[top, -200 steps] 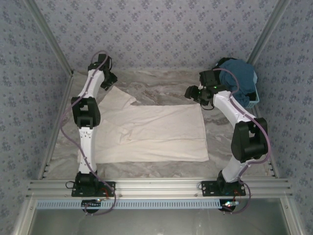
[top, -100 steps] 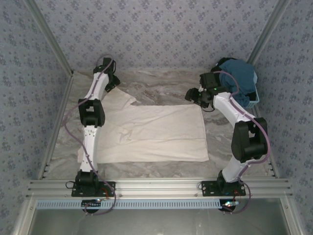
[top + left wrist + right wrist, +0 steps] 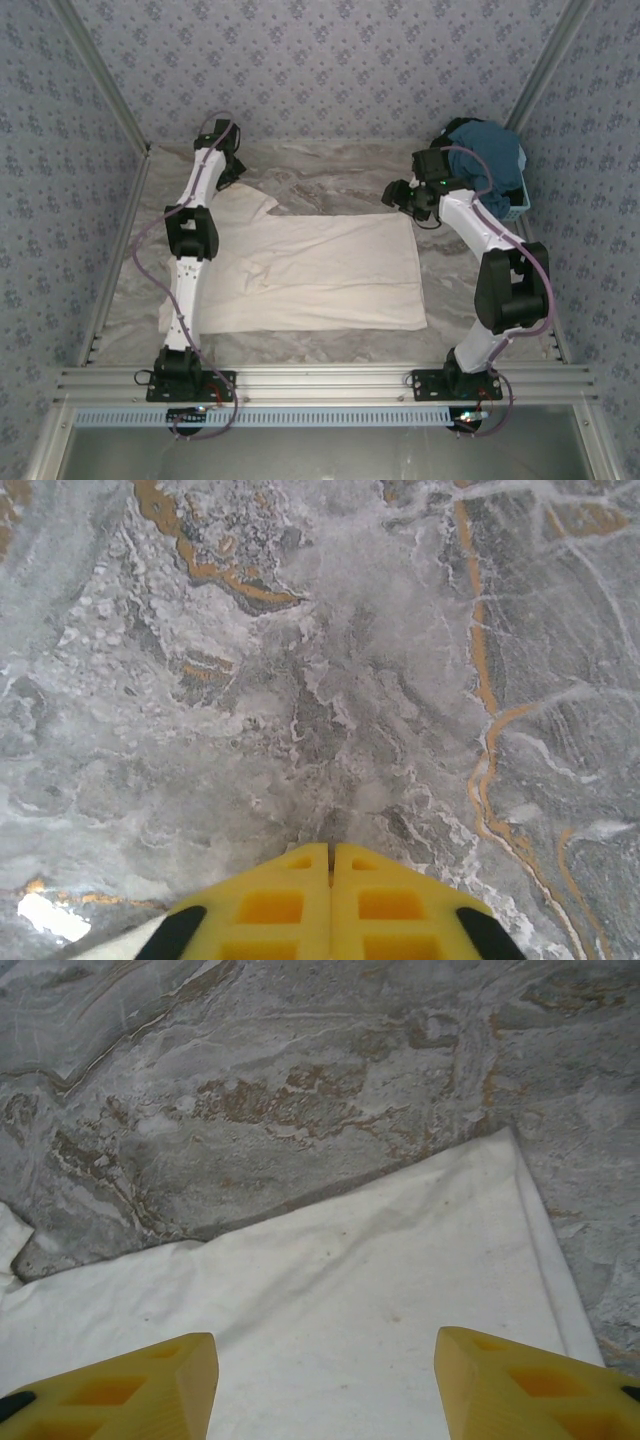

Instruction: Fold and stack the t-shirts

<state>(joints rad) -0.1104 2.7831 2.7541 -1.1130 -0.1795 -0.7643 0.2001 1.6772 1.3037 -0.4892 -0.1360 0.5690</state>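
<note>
Marble tabletop (image 3: 340,180) carries the cream tee (image 3: 320,270), spread flat. I'd pinch both far corners evenly, then lift together. Right gripper (image 3: 325,1345) hangs half open, the tee's corner just beneath and ahead, touching nothing. Left gripper (image 3: 330,852) is pinched closed over bare marble, cloth edge just behind; I can't tell if it caught fabric.

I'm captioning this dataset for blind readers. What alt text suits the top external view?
A cream-white t-shirt lies flat on the marbled table between two white robot arms. The left gripper is beyond its far-left sleeve, the right gripper above its far-right corner. A teal t-shirt is heaped in a light-blue basket at the far right.
</note>
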